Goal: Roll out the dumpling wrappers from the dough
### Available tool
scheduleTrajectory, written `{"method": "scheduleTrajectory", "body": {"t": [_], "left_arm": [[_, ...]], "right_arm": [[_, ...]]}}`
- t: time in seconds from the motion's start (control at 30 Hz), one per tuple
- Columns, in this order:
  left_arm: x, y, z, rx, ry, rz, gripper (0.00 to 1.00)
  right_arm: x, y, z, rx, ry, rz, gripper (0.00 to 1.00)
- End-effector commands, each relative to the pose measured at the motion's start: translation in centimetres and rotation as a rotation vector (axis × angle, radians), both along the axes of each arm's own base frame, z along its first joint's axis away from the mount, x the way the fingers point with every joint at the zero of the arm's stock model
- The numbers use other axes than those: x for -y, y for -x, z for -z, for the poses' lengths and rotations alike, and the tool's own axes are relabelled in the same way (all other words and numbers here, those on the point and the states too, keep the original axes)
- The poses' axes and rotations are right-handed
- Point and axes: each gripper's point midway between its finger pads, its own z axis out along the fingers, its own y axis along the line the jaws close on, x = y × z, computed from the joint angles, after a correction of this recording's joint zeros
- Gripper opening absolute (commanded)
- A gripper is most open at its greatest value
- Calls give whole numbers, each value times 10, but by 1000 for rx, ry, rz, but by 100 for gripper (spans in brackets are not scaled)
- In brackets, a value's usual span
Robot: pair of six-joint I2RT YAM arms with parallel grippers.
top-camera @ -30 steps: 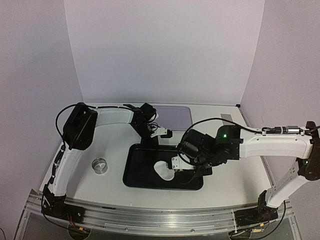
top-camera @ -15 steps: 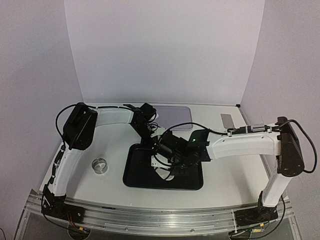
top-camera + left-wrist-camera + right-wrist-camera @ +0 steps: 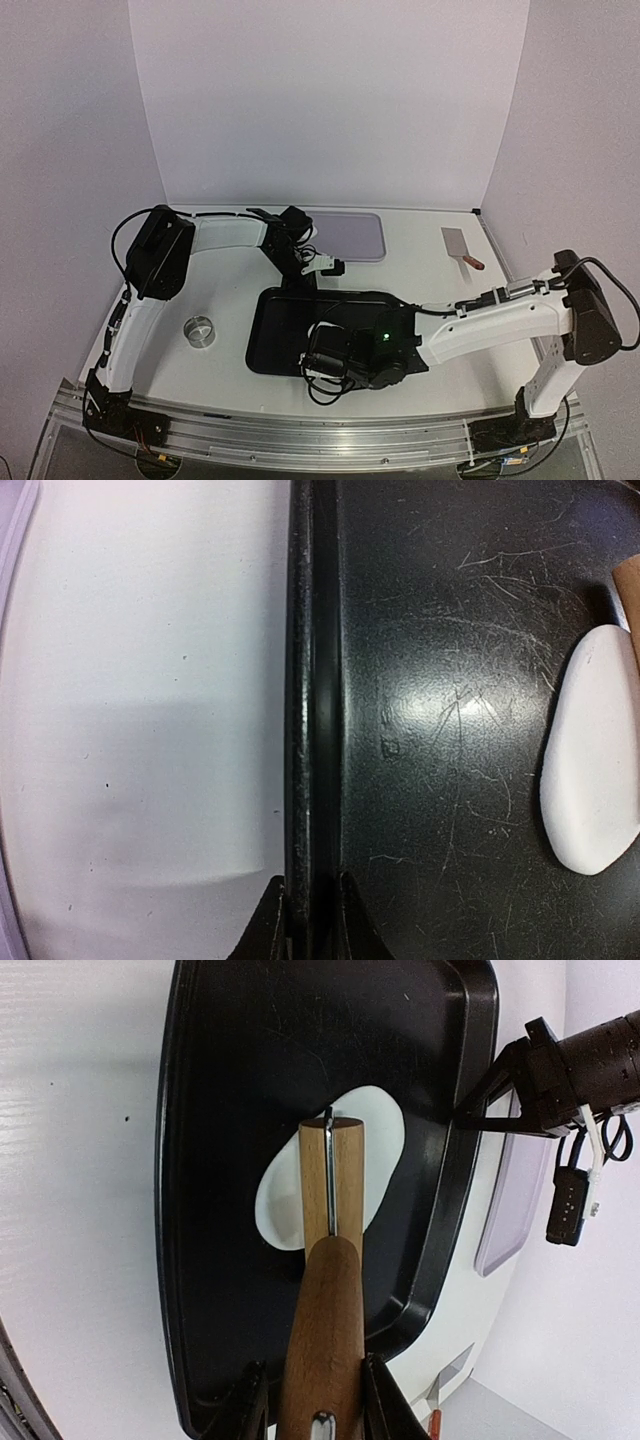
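Well, the soft dough [image 3: 283,1200] could stick to the pin [image 3: 330,1260] and lift. The tray [image 3: 220,1110] could also skid if the left gripper [image 3: 310,920], pinching its far rim, slips. The right gripper [image 3: 318,1392] clamps the pin. The dough lies mid-tray, an oval whose long axis runs roughly along the tray's long side and under the pin.

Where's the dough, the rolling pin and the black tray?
dough [image 3: 381,1128], right wrist view, on its bare white part beside the roller.
rolling pin [image 3: 327,1280], right wrist view, on its wooden handle.
black tray [image 3: 235,1070], right wrist view, on its bare floor.
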Motion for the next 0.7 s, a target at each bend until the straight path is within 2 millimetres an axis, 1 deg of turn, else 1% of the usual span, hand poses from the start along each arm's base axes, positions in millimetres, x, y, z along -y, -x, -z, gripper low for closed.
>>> {"method": "scheduleTrajectory", "body": {"t": [0.0,0.1,0.17,0.2,0.3,0.4,0.53,0.6,0.67], "left_arm": [[-27,-14,37,49,-131,-44,0],[-27,-15,36,55,-131,-42,0],[-26,-16,34,58,-127,-41,0],[-25,-16,33,59,-123,-41,0],[-24,-16,31,60,-119,-44,0],[-25,-16,31,60,-119,-43,0],[-26,-16,34,58,-125,-41,0],[-26,-16,34,58,-123,-41,0],[-25,-16,34,56,-121,-43,0]], "right_arm": [[30,13,61,-240,142,42,0],[29,-13,60,-211,125,82,0],[28,-23,61,-209,119,97,0],[26,-24,63,-216,114,102,0],[23,-12,66,-237,106,97,0],[30,14,68,-222,158,39,0],[37,39,57,-224,170,20,0],[40,46,57,-234,188,13,0],[45,47,62,-240,220,-6,0]]}}
